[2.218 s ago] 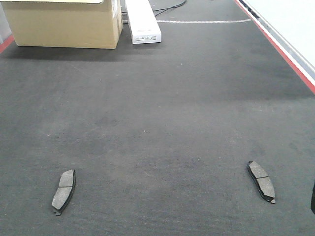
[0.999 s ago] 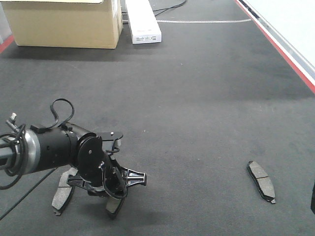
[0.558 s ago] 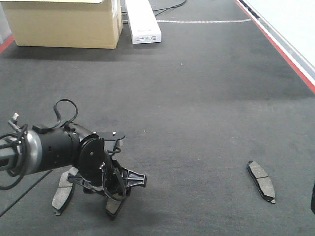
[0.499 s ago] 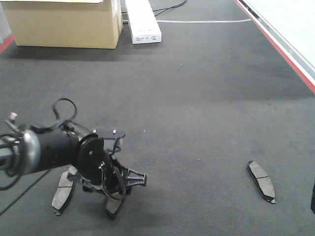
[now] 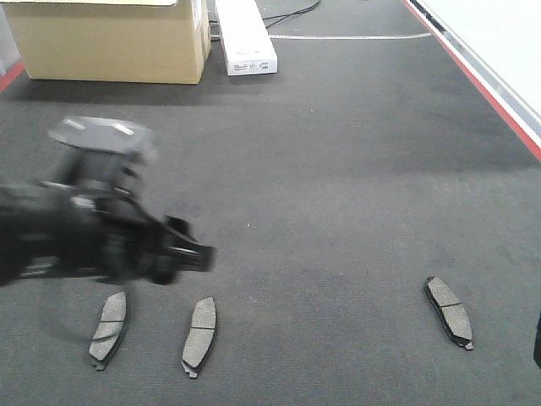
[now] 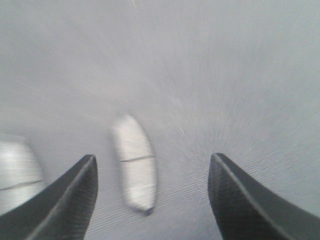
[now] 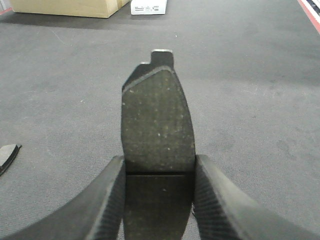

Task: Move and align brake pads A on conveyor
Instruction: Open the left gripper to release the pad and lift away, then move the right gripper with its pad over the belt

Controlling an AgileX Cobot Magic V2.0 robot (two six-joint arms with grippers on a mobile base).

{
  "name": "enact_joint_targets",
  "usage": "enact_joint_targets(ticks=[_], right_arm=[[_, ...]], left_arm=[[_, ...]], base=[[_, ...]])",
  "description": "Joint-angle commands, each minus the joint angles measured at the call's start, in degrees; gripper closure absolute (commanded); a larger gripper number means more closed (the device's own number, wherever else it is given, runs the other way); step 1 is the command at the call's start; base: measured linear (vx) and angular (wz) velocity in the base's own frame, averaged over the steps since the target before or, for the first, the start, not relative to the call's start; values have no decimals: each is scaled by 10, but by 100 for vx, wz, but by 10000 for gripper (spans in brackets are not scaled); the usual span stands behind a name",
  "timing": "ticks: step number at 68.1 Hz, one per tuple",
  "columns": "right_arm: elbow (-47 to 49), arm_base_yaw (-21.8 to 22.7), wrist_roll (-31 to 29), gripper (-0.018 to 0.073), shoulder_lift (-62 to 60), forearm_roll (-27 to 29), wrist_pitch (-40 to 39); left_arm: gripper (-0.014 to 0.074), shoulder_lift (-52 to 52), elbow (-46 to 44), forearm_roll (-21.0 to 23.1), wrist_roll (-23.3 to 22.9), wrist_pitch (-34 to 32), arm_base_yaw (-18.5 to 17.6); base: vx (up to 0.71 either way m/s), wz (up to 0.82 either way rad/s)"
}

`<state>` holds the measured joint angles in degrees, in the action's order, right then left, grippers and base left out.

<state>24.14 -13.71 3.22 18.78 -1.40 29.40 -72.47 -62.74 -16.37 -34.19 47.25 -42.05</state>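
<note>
Three brake pads lie on the charcoal conveyor (image 5: pixel 338 169). Two are side by side at the front left (image 5: pixel 110 328) (image 5: pixel 200 334), and one is at the front right (image 5: pixel 448 311). My left gripper (image 5: pixel 190 252), motion-blurred, hangs above and behind the left pair. In the left wrist view it stands open (image 6: pixel 152 159), with one pad (image 6: pixel 134 167) below the gap and another pad (image 6: pixel 15 175) at the left edge. My right gripper (image 7: pixel 159 159) is shut on a fourth brake pad (image 7: pixel 157 110), held off the belt with its friction face up.
A cardboard box (image 5: pixel 110 42) and a long white box (image 5: pixel 245 38) stand at the belt's far end, with a cable (image 5: pixel 292 13) behind them. A red edge stripe (image 5: pixel 499 101) runs along the right side. Another pad's tip (image 7: pixel 7 155) shows at the left in the right wrist view.
The left gripper has let go of the second pad beside the first one. It has opened and risen up and back to the left. The right-hand pad has not moved.
</note>
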Motion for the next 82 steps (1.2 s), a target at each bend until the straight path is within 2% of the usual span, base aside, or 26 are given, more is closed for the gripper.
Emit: enact_joint_targets(ticks=[1,13,17,29,37,48,57,70,82], right_arm=[[19,4,-2,566,5,-5,-53],[19,4,-2,566,5,-5,-53],[19,4,-2,566,5,-5,-53],[19,4,-2,566,5,-5,-53],[19,4,-2,566,5,-5,-53],[19,4,-2,566,5,-5,-53],[19,4,-2,566,5,-5,-53],[19,4,-2,566,5,-5,-53],[19,4,-2,566,5,-5,-54]], left_arm=[[126,66,-13,-28,-13,12,-19],[126,165,8,-43,-12,34,-39],[126,207,38,-55,-12,33,-43],[126,343,137,-46,-7,33,-43],[126,444,203,-25,53,29,-43],[126,552,262,57,140,29,-43],[126,615,281,90,170,28,-42],[126,693,283,91,214,56,-42],[126,741,283,92,212,79,-42]], base=[[0,0],[0,0],[0,0],[0,0],[0,0],[0,0],[0,0],[0,0],[0,0]])
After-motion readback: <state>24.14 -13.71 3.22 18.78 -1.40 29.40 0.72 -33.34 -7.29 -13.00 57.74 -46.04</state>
